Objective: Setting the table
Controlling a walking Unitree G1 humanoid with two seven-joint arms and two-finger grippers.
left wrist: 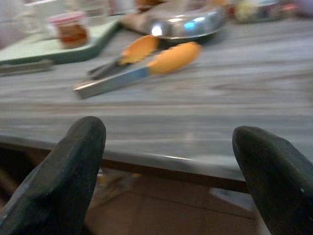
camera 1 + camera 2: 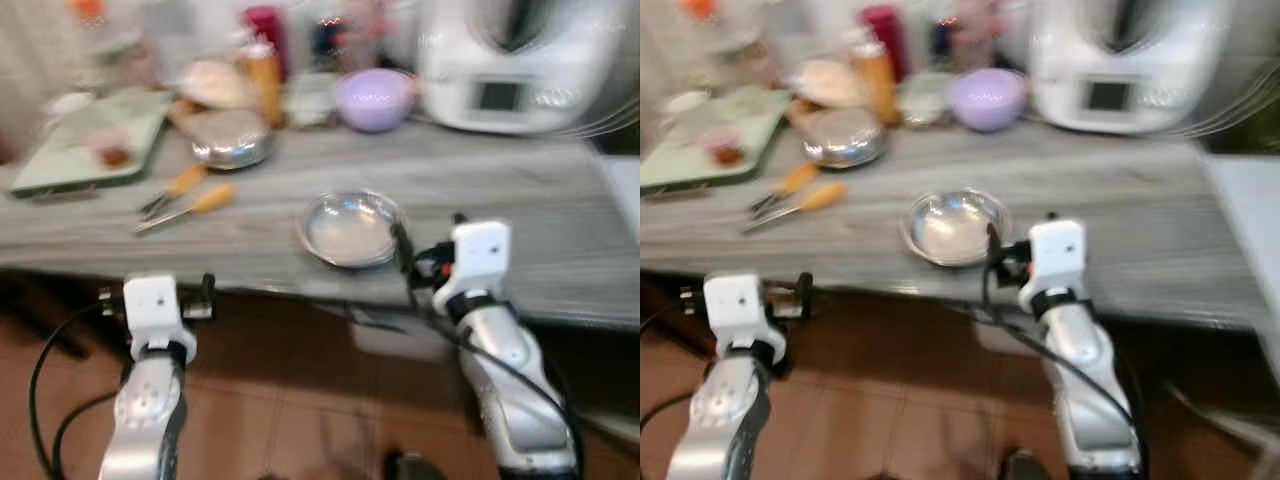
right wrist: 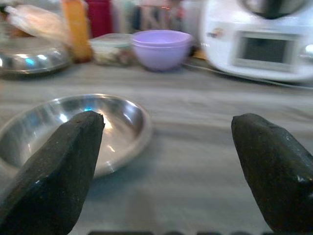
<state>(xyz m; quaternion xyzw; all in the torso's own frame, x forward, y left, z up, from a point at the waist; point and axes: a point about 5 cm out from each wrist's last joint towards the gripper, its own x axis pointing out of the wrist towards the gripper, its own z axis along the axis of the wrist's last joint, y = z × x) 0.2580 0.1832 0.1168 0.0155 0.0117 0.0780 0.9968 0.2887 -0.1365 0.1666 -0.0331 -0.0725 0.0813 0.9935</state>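
The steel plate (image 2: 352,229) sits near the front edge of the grey surface (image 2: 520,210), with the right gripper (image 3: 166,161) just at its 4 o'clock — jaws wide open, holding nothing. The left gripper (image 1: 171,171) hangs off the front edge, jaws also spread and empty, pointing at orange-handled tongs (image 2: 185,205) — these lie at the plate's 9 o'clock. A purple bowl (image 2: 374,98) is at 12.

No text can be read: the small logo mark beside the dark screen of the white kitchen machine (image 3: 266,41) is too blurred to make out.
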